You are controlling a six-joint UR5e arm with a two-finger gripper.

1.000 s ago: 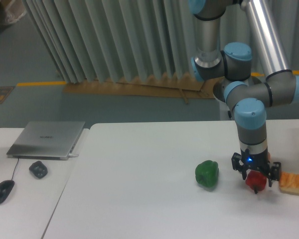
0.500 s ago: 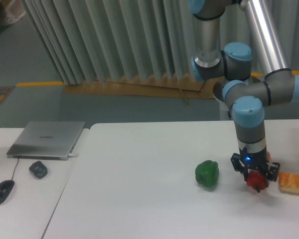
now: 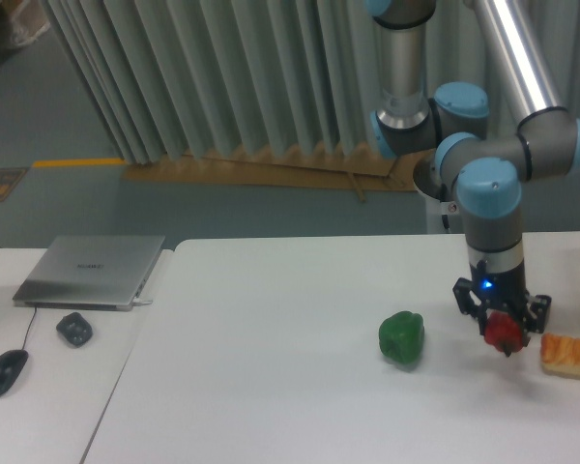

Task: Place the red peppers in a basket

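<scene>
One neighbour is the green bell pepper, sitting on the white table toward its front right part, just left of the gripper and clear of it. On the other side, right at the table's right edge, there's an orange-tan bread-like thing — only partly in frame, could be a pastry but I can't say for sure. Over on a separate desk at the left: a closed silver laptop, a black mouse and a small dark lump, all well apart from the action. The red pepper is small, glossy, bright red, and it's clamped between the two black fingers, which are closed onto its sides. It looks to be off the tabletop, near the right edge, between the green one and the bread-like thing. The middle and left of the white table are bare surface — the tight spot is only that gap on the right.
</scene>
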